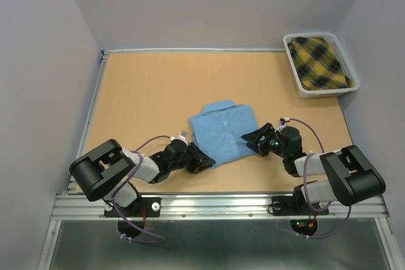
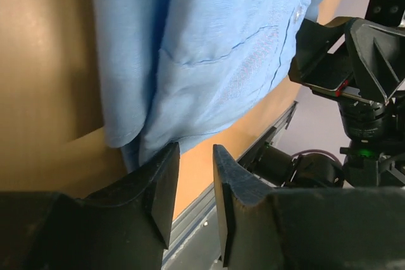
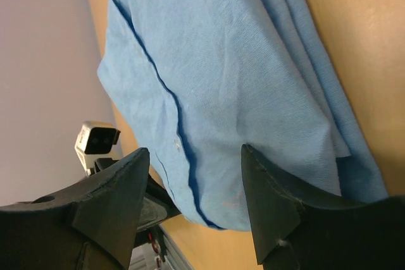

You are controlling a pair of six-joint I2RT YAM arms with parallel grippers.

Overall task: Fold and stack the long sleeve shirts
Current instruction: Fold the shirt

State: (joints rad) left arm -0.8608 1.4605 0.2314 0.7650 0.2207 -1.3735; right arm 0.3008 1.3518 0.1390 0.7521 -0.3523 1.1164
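The long sleeve shirt lies folded into a rough rectangle on the tan, wood-grained surface, its collar at the far edge. The left arm lies low and stretched toward the shirt's near left corner; the left hand sits at that corner, its black wedge-shaped fingers parted by a narrow gap with bare surface showing between them, so nothing is pinched; the hem hangs just past one fingertip. The right arm reaches in low toward the shirt's near right edge; the right hand has its fingers spread wide on either side of that edge, with cloth showing in the gap; whether its pads touch the cloth I cannot tell. The shirt is thin light blue cloth with a fine weave, darker stitched seams, a curved pocket seam and a small pale button on the front strip; its folded layers stack softly at the side. Well beyond the shirt's far right corner stands a pale plastic bin holding yellow and dark plaid cloth.
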